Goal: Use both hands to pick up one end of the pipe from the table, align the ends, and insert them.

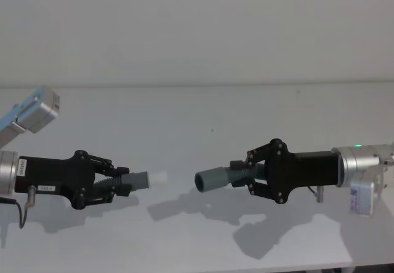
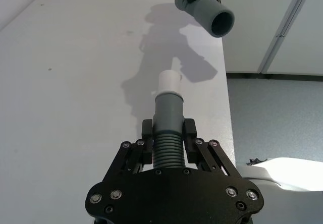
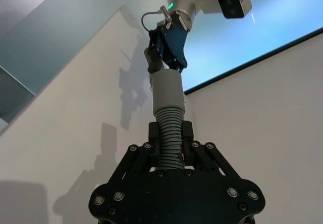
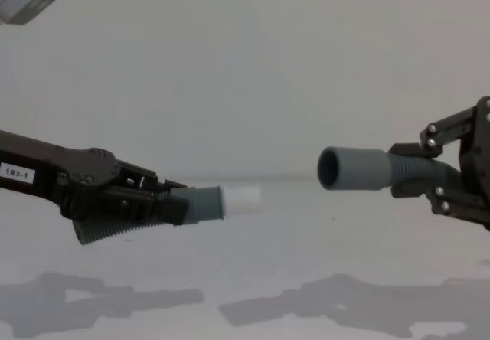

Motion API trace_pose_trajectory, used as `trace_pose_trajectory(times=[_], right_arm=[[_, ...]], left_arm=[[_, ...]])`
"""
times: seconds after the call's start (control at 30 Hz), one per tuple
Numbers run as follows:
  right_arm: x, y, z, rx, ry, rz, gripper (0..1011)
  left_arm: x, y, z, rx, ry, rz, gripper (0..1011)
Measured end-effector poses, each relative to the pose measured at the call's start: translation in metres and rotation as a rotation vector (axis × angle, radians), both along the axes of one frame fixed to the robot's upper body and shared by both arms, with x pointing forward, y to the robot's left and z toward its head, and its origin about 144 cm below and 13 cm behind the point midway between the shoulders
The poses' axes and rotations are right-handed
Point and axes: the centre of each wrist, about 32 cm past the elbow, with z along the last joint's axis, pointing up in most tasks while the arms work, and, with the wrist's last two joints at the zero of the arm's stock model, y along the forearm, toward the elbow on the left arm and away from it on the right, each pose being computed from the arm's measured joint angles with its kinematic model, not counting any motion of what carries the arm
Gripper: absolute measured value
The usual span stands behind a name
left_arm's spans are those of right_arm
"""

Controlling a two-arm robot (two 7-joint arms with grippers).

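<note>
White and matte, the table (image 1: 197, 119) stretched wide beneath the work, backed by a plain pale wall, and two dark shadows were cast on it below the arms. Two grippers were seen, and two pipe pieces, one in each.

The left gripper (image 1: 117, 184) was held above the table at the left, its two ridged fingers (image 2: 147, 144) clamped on the ribbed part of the first pipe piece (image 1: 132, 180). That piece was pointed toward the right, its smooth grey collar clear of the fingers and its one short white tip (image 1: 158, 178) at the very front. A small white label was carried on the gripper's body.

The right gripper (image 1: 249, 174) was held above the table at the right, likewise closed on the ribs of the second pipe piece (image 1: 229, 176). One wide smooth grey cuff (image 1: 209, 180) was borne at that piece's free end, its open mouth turned toward the left. In the chest view the cuff (image 4: 354, 169) was seen slightly higher than the white tip (image 4: 240, 199).

The two ends were faced toward one another but kept apart, with bare table visible between them; neither piece was touching the table.
</note>
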Motion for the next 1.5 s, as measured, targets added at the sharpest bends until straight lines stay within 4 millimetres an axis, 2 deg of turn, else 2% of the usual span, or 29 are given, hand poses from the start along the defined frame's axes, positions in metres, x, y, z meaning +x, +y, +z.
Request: trace_pose_trajectory(times=[0.8,1.5], right_arm=[[0.002,0.013,-0.013,-0.031,0.014,-0.090,225],[0.009,0.015,-0.018,-0.052,0.007,-0.120,225]], left_arm=[[0.000,0.000,0.000,0.000,0.000,0.000,327],[0.000,0.000,0.000,0.000,0.000,0.000,325]])
